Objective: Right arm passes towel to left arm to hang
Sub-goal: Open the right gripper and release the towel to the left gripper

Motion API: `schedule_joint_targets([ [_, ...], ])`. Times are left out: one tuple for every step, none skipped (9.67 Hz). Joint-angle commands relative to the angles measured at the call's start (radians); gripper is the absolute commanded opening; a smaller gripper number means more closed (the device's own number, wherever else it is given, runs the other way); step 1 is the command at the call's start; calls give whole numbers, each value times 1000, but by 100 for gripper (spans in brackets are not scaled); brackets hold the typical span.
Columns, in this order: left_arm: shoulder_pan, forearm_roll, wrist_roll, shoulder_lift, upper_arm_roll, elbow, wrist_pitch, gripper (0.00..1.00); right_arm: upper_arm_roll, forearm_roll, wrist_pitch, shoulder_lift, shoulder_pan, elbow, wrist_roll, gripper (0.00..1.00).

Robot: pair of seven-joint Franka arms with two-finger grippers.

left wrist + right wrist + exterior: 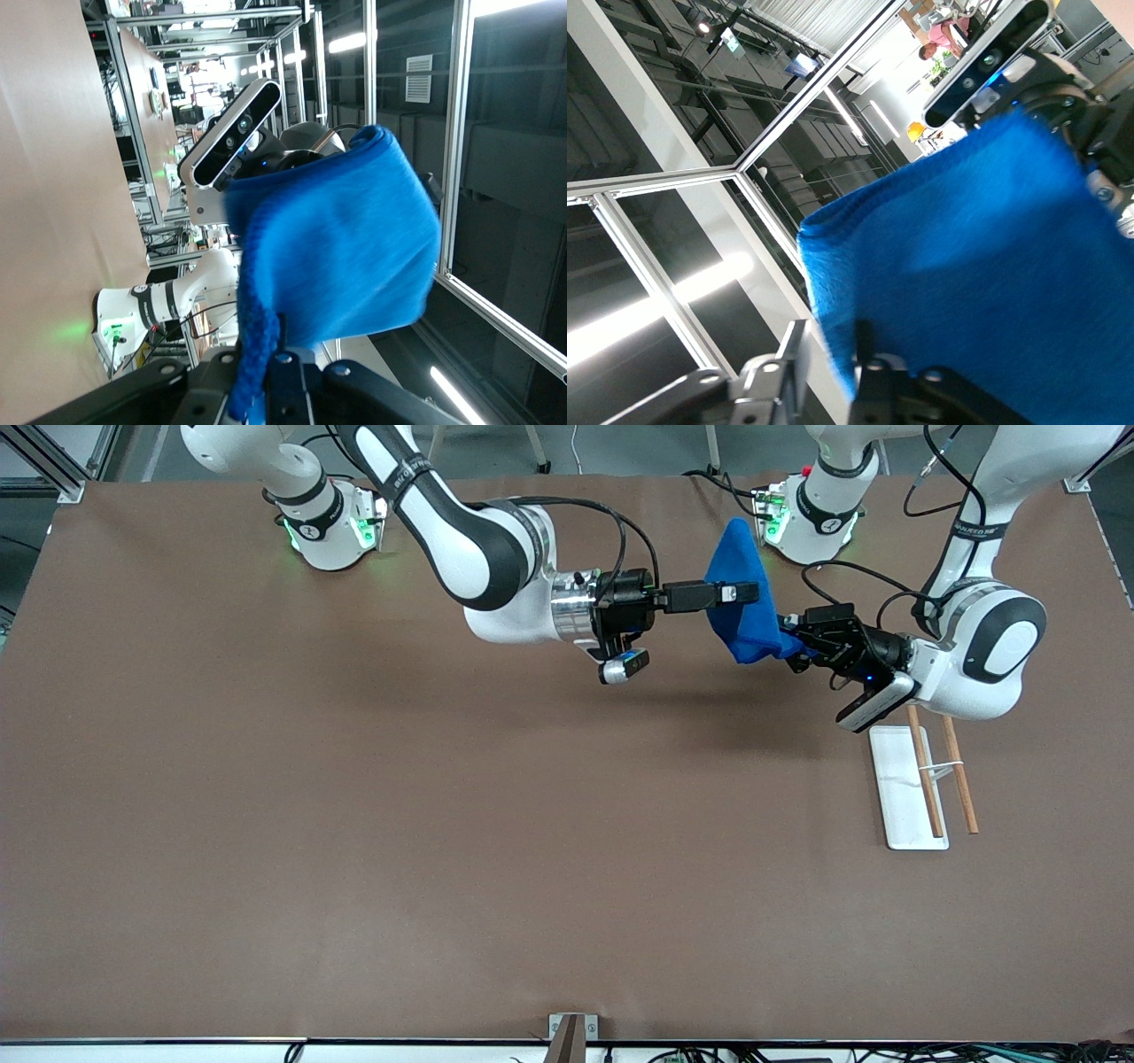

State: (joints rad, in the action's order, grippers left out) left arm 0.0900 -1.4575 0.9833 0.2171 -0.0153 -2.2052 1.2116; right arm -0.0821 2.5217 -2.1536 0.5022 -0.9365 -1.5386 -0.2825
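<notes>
Two white jointed arms with black bands met in mid-air over the wide brown table [354, 824], toward the left arm's end of it. The right arm [469, 549], rising from the green-lit base without a red knob, stretched level across the table toward the other arm. The left arm [983, 638], rooted at the base with the small red knob, bent down and reached back toward it.

Between them hung the bright blue soft towel [740, 598], bunched into a drooping wedge and clear of the table, above a bare patch just in front of the left arm's base. The right gripper [749, 592] was releasing the towel's upper middle, its black fingers opening at the cloth. The left gripper [791, 640] was at the towel's lower corner; in the left wrist view a twisted edge of cloth [252, 354] ran down between its fingers [292, 381], which seemed to be clamped on it, though the fold hid the contact itself.

Nearer the front camera, below the left arm's wrist, lay a flat white rectangular base [904, 788] with two slim brown wooden rods [961, 779] slanting over it.
</notes>
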Motion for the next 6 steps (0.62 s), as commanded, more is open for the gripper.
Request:
schedule_joint_targets([
  [2,52,-47,22,3,41,-1,2,-25,28,-6,3,4,-9,-23,100],
  [1,54,-54,22,3,45,-1,1,-31,-94,-8,1,46,-23,-14,100],
  [1,55,-63,22,4,53,-1,1,-31,-229,-5,-5,108,-50,6,100],
  [-1,71,-77,22,9,61,-1,1,-31,-360,-3,-4,161,-61,26,100],
  [2,145,-92,24,11,97,-1,1,-33,-464,-5,-1,197,-64,51,100],
  [2,199,-119,27,23,140,-1,1,-34,-569,-15,-1,241,-75,51,100],
])
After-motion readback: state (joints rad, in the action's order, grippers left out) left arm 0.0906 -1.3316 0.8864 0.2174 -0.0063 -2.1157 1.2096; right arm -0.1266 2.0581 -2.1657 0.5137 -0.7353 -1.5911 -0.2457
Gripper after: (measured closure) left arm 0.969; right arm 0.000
